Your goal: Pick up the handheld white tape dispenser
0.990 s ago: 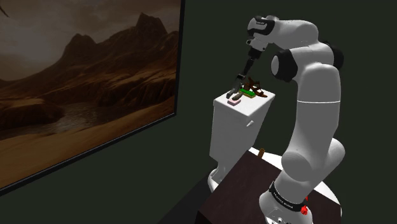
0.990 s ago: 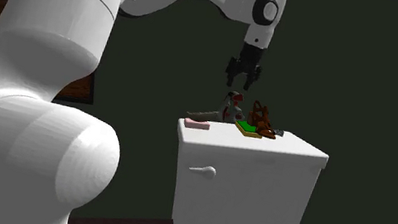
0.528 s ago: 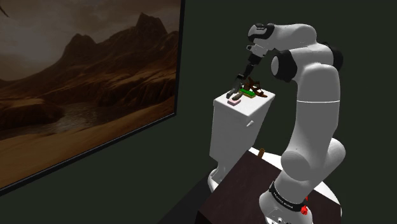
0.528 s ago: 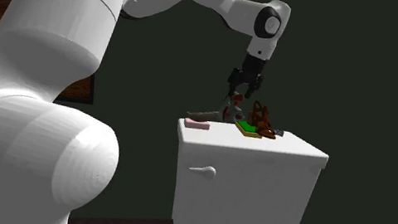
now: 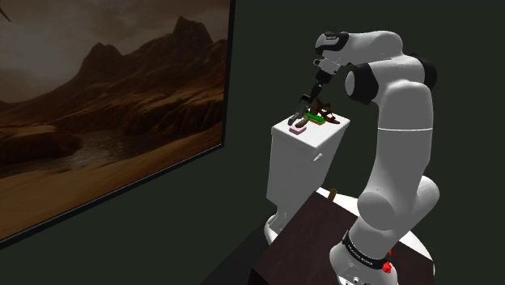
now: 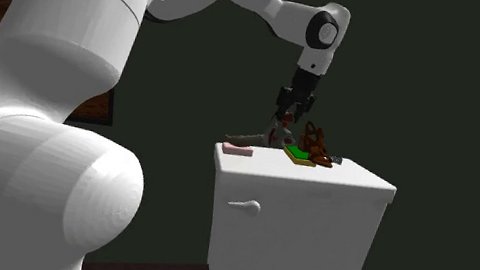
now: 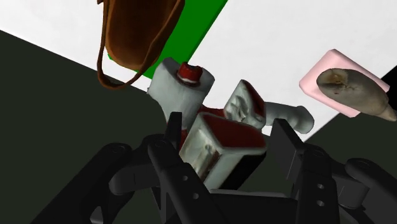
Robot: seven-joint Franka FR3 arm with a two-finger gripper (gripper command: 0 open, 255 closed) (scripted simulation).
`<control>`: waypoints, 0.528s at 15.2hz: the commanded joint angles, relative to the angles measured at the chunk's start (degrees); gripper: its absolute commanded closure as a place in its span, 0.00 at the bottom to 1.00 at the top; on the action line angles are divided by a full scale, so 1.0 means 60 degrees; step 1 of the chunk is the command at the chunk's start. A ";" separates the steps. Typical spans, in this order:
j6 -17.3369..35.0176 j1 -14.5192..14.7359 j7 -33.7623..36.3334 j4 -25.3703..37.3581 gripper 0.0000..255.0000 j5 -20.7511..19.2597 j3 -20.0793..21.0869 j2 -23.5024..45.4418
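A: Claw (image 7: 228, 125) spread, straddling the tape dispenser (image 7: 219, 137) on the tank lid (image 7: 286, 38), not yet pinching?

B: Looks so. It's probably hard, light, slick plastic, so take the blocky red-and-white head. Its long axis lies along the lid, handle toward the pink pad (image 7: 343, 83), with the brown sandal (image 7: 137, 32) beyond.

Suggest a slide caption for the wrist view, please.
Jaws apart on either side of the white-and-red tape dispenser, near a brown sandal.

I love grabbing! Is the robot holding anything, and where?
Nothing yet. The open gripper straddles the tape dispenser at its red-and-white end, not clamping it.
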 commanded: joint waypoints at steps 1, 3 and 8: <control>0.0006 0.0008 -0.0001 -0.0017 1.00 -0.0001 0.0005 0.0001; 0.0003 0.0004 -0.0003 -0.0011 1.00 0.0001 0.0005 0.0006; -0.0378 -0.0077 0.0112 0.0426 1.00 -0.0002 0.0000 0.0039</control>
